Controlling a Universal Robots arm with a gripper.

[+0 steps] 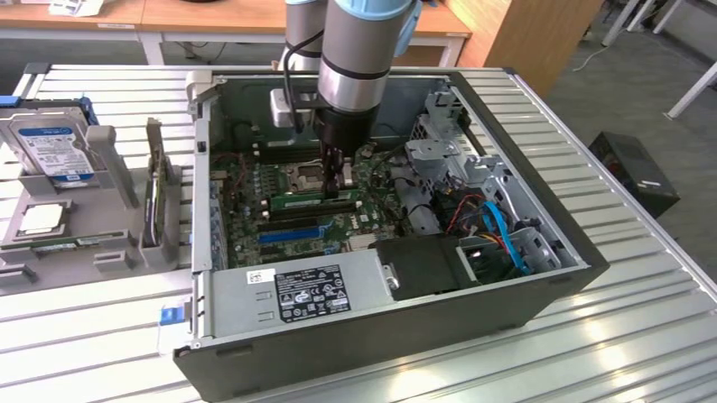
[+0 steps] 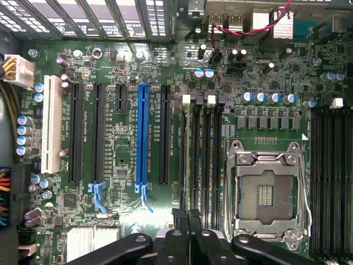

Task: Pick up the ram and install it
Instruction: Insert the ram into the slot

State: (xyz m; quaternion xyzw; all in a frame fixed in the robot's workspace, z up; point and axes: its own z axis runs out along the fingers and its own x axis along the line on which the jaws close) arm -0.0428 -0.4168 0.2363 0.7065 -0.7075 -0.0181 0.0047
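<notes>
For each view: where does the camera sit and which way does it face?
Exterior: off the arm, raised, looking down into the open case; arm and gripper on the ram show.
Wrist: on the wrist, facing the motherboard squarely; fingers show.
Shared: blue slot, CPU socket.

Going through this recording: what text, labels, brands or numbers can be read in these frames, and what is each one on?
No text reads clearly enough to quote.
power supply label: white print on black, too small to read.
white sticker beside it: dark marks, unreadable.
hard drive label: blue and white, print too small.
motherboard silkscreen along the slots: white lettering, blurred.
</notes>
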